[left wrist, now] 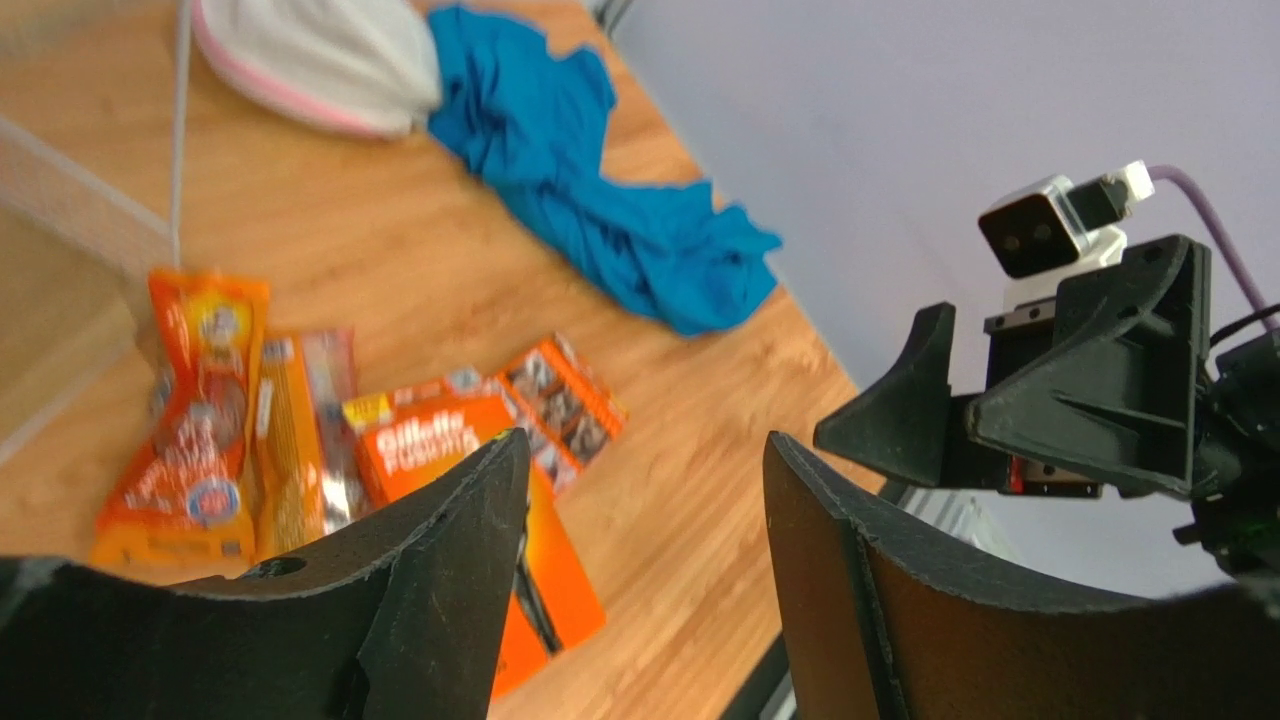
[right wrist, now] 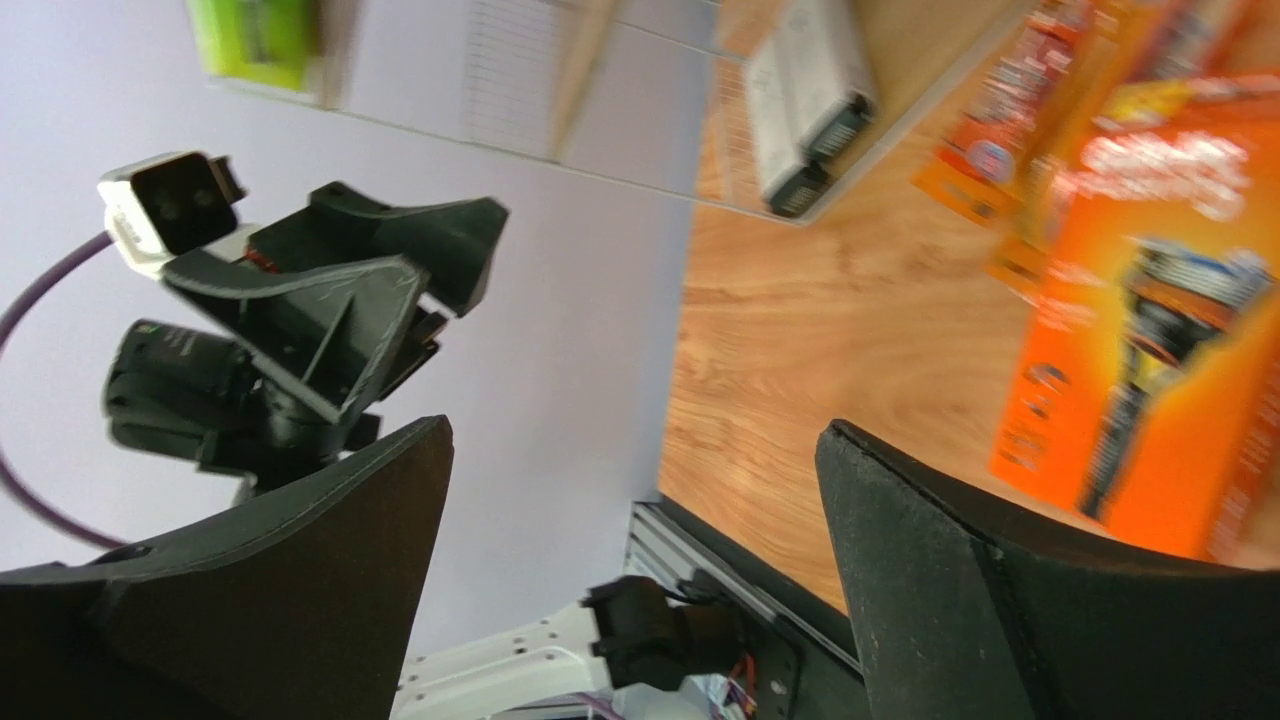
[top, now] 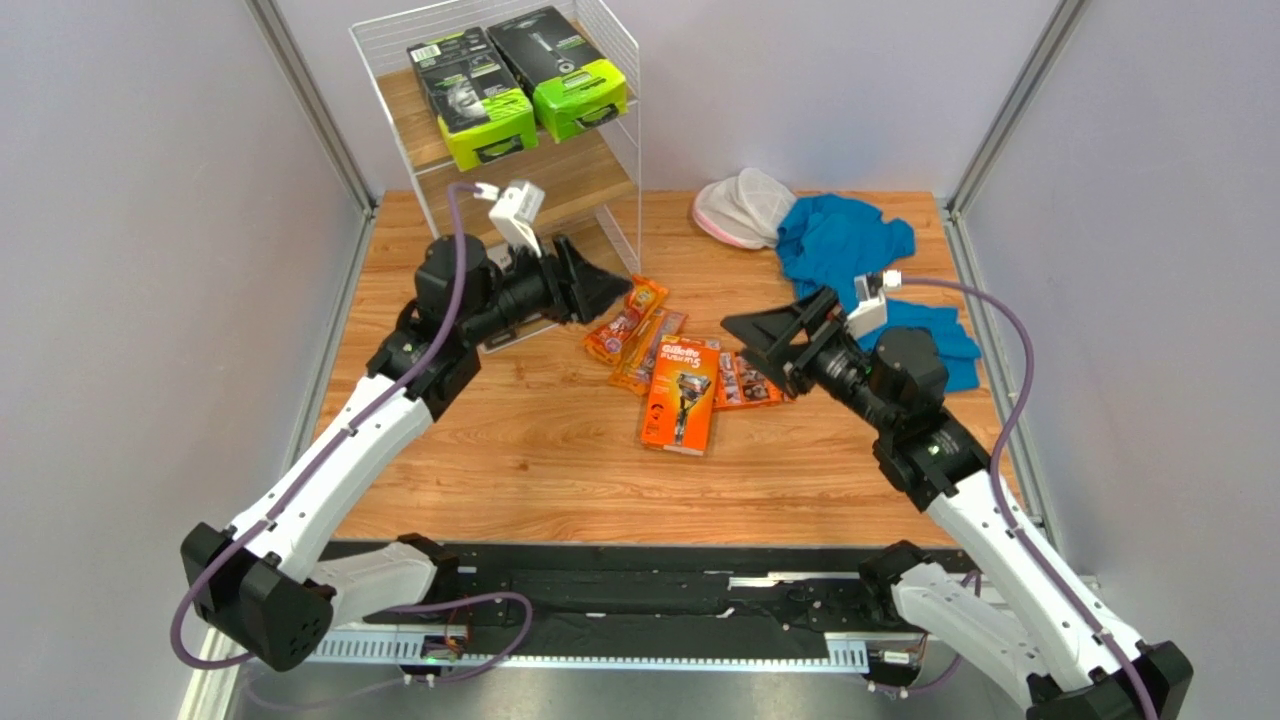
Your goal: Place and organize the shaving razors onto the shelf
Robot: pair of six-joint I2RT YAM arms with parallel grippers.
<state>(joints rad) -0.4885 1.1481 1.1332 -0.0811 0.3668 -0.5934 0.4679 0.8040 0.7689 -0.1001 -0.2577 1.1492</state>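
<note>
The white wire shelf (top: 624,105) stands at the back left. Two black razor packs with lime-green ends (top: 473,98) (top: 559,72) lie on its top tier. On the table lie an orange Gillette box (top: 679,398) (left wrist: 436,443) (right wrist: 1157,330), a second orange box (top: 747,383) (left wrist: 564,398) partly under it, and two narrow orange blister packs (top: 627,323) (left wrist: 196,420) (top: 649,353). My left gripper (top: 613,282) (left wrist: 646,443) is open and empty, just left of the blister packs. My right gripper (top: 739,342) (right wrist: 634,435) is open and empty, just right of the orange boxes.
A blue cloth (top: 842,240) (left wrist: 601,210) and a white-and-pink mesh pouch (top: 744,207) lie at the back right. Two slim grey-white boxes lie on the bottom tier of the shelf. Grey walls close in the left and right sides.
</note>
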